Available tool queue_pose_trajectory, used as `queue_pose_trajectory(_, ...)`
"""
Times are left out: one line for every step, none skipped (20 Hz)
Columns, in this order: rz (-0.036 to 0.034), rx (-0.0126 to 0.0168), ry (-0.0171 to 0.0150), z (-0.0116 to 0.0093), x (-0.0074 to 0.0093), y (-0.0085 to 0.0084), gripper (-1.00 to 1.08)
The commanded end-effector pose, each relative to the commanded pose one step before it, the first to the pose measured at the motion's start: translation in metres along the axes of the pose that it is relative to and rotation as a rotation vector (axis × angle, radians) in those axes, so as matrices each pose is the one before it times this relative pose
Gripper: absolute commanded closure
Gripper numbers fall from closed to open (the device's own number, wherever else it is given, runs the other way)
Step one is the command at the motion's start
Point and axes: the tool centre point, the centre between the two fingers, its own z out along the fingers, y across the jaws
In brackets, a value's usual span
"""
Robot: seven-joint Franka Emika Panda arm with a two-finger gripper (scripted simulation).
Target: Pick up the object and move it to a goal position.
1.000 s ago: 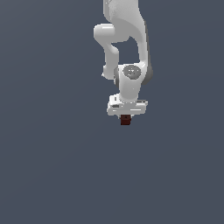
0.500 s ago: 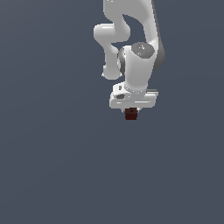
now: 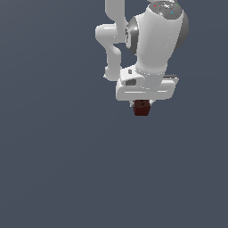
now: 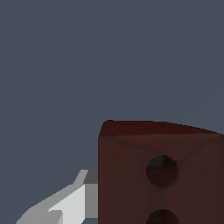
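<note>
A small dark maroon cube (image 3: 141,107) is seen directly beneath the white gripper (image 3: 142,103), towards the exterior view's right of centre and in the upper half of that view. The cube is roughly equal on all sides, so no long axis can be given; it is held square, with its edges running level and upright in the exterior view. In the wrist view the cube (image 4: 159,173) fills much of the frame, and the face turned to that camera carries two round dark holes, one fully shown and one cut by the frame edge. One white finger (image 4: 70,203) lies against the side of the cube in the wrist view; the opposite finger is out of frame. The jaws are set narrow, closed onto the cube, which is narrower than the gripper body above it. Only plain grey-blue background (image 3: 53,156) surrounds the cube; whether it touches a surface cannot be told.
</note>
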Motion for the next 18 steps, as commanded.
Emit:
queue_pose_trajectory(0.00011, 0.00010, 0.00109, -0.02366, 0.00817, -0.00356, 1.08)
queue_pose_trajectory(0.00000, 0.00000, 0.00000, -0.00829, 0.00310, -0.00133, 1.08)
queue_pose_trajectory(0.00000, 0.00000, 0.00000, -0.00801, 0.00302, -0.00129, 1.08)
queue_pose_trajectory(0.00000, 0.00000, 0.00000, -0.00776, 0.00294, -0.00125, 1.08)
queue_pose_trajectory(0.00000, 0.00000, 0.00000, -0.00751, 0.00287, -0.00121, 1.08)
queue_pose_trajectory(0.00062, 0.00024, 0.00019, -0.00742, 0.00279, -0.00071, 1.08)
queue_pose_trajectory(0.00000, 0.00000, 0.00000, -0.00706, 0.00273, -0.00115, 1.08)
queue_pose_trajectory(0.00000, 0.00000, 0.00000, -0.00685, 0.00266, -0.00111, 1.08)
queue_pose_trajectory(0.00000, 0.00000, 0.00000, -0.00664, 0.00260, -0.00108, 1.08)
queue_pose_trajectory(0.00000, 0.00000, 0.00000, -0.00644, 0.00254, -0.00105, 1.08)
queue_pose_trajectory(0.00000, 0.00000, 0.00000, -0.00625, 0.00248, -0.00102, 1.08)
queue_pose_trajectory(0.00000, 0.00000, 0.00000, -0.00607, 0.00242, -0.00100, 1.08)
queue_pose_trajectory(0.00000, 0.00000, 0.00000, -0.00588, 0.00236, -0.00097, 1.08)
queue_pose_trajectory(0.00000, 0.00000, 0.00000, -0.00571, 0.00230, -0.00094, 1.08)
queue_pose_trajectory(0.00000, 0.00000, 0.00000, -0.00554, 0.00225, -0.00091, 1.08)
queue_pose_trajectory(0.00000, 0.00000, 0.00000, -0.00537, 0.00219, -0.00089, 1.08)
queue_pose_trajectory(0.00000, 0.00000, 0.00000, -0.00520, 0.00214, -0.00086, 1.08)
queue_pose_trajectory(0.00000, 0.00000, 0.00000, -0.00504, 0.00208, -0.00084, 1.08)
